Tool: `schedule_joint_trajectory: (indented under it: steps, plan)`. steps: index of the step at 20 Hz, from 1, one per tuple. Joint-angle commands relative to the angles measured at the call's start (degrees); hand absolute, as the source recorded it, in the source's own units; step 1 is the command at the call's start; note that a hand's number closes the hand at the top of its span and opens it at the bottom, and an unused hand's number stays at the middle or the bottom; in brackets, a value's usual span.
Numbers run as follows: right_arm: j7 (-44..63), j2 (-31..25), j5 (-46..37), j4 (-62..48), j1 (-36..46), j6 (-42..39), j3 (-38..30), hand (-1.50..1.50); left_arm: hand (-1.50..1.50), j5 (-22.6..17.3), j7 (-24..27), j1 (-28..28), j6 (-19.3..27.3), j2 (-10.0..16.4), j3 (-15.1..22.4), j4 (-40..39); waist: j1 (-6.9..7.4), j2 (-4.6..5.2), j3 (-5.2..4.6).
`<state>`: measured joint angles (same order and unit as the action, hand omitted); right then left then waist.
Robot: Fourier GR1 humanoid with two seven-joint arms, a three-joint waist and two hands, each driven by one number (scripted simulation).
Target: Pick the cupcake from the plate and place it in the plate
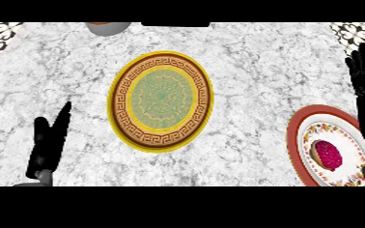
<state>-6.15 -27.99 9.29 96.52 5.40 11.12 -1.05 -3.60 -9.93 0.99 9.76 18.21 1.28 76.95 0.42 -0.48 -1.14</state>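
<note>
A cupcake (327,154) with dark pink topping sits on a red-rimmed floral plate (298,130) at the lower right edge of the head view. A second plate (121,107), gold and brown with a green centre, lies bare in the middle of the marble counter. My left hand (49,145) rests at the lower left with straight fingers pointing up, holding nothing. At the right edge my right hand (357,75) shows above the red plate, fingers straight, well apart from the cupcake.
A grey round object (108,27) is cut off at the counter's far edge, upper left. A dark flat shape (175,23) sits beside it at the top centre. Patterned tiles (351,31) show at both upper corners.
</note>
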Motion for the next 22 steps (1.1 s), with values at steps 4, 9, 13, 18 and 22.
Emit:
schedule_joint_trajectory:
  steps: [4,9,13,18,22]
  plan:
    - [1.6,11.8,16.1,4.0,0.7,4.0,-7.5,-1.5,0.0,3.6,6.1,9.3,-0.3,6.8,-3.2,11.5,-3.62,-0.87,1.28]
    - [-0.9,13.1,8.8,1.9,-4.9,20.4,-17.3,-1.5,0.0,4.5,12.2,12.5,-1.0,8.4,-4.0,15.0,-5.45,-0.48,0.95]
    - [-8.9,25.4,9.4,12.7,-12.0,26.5,-17.0,-1.5,0.0,5.6,14.1,8.9,-1.0,7.6,-3.1,13.1,-4.64,-0.13,1.05]
    - [-10.0,27.8,9.8,28.7,-27.9,26.4,-12.4,-1.5,0.0,7.1,17.2,4.1,-1.7,5.1,-2.0,7.3,-2.12,0.31,1.09]
    - [-3.0,22.7,8.1,32.0,-38.6,18.4,-8.4,-1.5,0.0,7.4,16.0,7.4,-2.0,5.3,-1.6,11.7,-1.8,0.22,1.12]
